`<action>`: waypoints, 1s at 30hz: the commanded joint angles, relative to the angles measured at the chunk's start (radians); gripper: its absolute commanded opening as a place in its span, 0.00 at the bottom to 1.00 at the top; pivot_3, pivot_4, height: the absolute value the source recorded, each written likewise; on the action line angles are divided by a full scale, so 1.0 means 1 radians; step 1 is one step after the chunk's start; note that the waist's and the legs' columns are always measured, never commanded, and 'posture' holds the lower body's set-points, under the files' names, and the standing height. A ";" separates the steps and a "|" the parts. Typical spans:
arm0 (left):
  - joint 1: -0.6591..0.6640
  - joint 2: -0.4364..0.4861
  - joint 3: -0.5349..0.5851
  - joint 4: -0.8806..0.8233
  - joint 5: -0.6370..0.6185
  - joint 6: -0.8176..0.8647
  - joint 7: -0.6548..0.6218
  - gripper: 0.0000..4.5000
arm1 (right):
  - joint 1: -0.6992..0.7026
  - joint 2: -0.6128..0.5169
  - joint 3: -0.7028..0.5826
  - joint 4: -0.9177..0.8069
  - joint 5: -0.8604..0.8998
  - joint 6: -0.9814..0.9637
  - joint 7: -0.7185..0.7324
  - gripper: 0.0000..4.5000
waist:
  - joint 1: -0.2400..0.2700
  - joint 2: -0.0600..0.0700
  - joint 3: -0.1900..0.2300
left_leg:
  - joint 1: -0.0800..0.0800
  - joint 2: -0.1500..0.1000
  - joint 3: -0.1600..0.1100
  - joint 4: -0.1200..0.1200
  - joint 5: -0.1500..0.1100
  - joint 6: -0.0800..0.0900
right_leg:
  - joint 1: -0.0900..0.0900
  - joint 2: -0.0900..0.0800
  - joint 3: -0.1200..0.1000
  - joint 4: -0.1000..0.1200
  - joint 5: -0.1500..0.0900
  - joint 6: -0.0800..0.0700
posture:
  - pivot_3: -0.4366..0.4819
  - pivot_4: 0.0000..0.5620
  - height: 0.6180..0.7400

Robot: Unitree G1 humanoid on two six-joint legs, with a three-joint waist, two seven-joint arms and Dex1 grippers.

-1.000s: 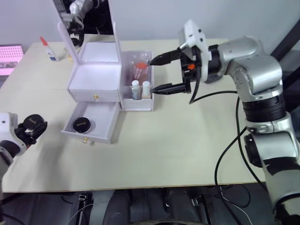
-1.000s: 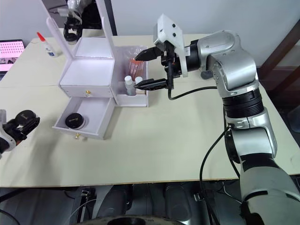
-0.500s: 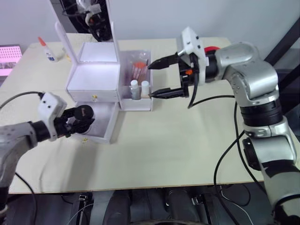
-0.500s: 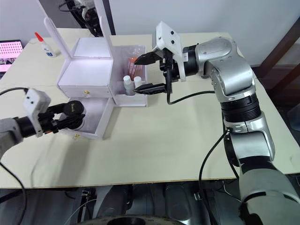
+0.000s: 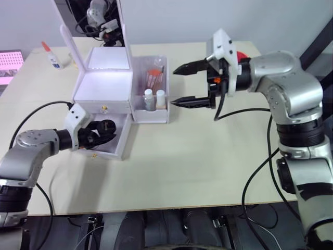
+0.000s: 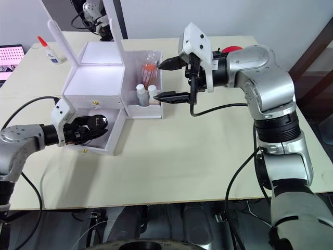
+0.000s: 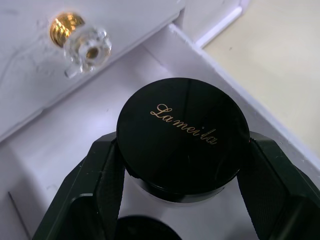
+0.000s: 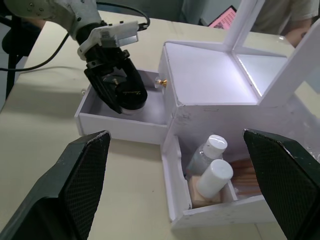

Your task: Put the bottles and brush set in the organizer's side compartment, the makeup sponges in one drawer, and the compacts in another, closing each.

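We see the left gripper (image 5: pixel 105 126) clamped on a black compact (image 7: pixel 183 137), holding it over the open lower drawer (image 5: pixel 118 146) of the white organizer (image 5: pixel 104 86). The right gripper (image 5: pixel 179 85) hangs spread wide just right of the side compartment (image 5: pixel 152 114), where two bottles (image 5: pixel 154 98) stand.

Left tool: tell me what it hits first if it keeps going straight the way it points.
Probably the open drawer: the left tool, shut on a black compact, points into it, with a second compact below. Depth is unclear.
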 commanded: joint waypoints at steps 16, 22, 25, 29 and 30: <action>-0.073 0.048 0.074 -0.050 -0.034 0.029 -0.083 0.99 | -0.016 -0.005 -0.031 -0.017 0.016 -0.024 -0.019 1.00 | -0.001 0.000 0.000 | 0.000 0.000 0.000 0.000 0.000 0.000 | 0.000 0.000 0.000 0.000 0.000 0.000 | 0.48 0.27 1.00; 0.082 0.105 0.356 -0.267 -0.239 0.188 -0.115 0.99 | -0.004 -0.032 -0.004 -0.058 0.063 -0.009 0.091 1.00 | -0.006 0.000 0.000 | 0.000 0.000 0.000 -0.001 0.000 0.000 | 0.000 0.000 0.000 0.000 0.000 0.000 | 0.48 0.27 1.00; 0.277 0.068 0.535 -0.371 -0.319 0.262 -0.115 0.99 | -0.001 -0.043 0.005 -0.084 0.115 0.033 0.155 1.00 | -0.013 0.000 0.000 | 0.000 0.001 0.000 -0.001 0.000 0.000 | 0.000 0.000 0.000 0.000 -0.001 0.001 | 0.48 0.27 1.00; 0.520 -0.042 0.701 -0.418 -0.304 0.232 -0.081 0.99 | -0.007 -0.039 0.018 -0.080 0.131 0.036 0.186 1.00 | -0.015 0.000 0.000 | 0.001 0.001 0.000 0.000 0.000 0.001 | 0.000 0.000 0.000 0.001 -0.001 0.000 | 0.48 0.27 1.00; 0.577 -0.087 0.735 -0.419 -0.294 0.217 -0.059 0.99 | -0.012 -0.032 0.025 -0.068 0.126 0.027 0.187 1.00 | -0.019 0.000 0.000 | 0.001 0.001 0.000 0.000 0.000 0.001 | 0.000 0.000 0.000 0.000 -0.001 0.000 | 0.48 0.27 1.00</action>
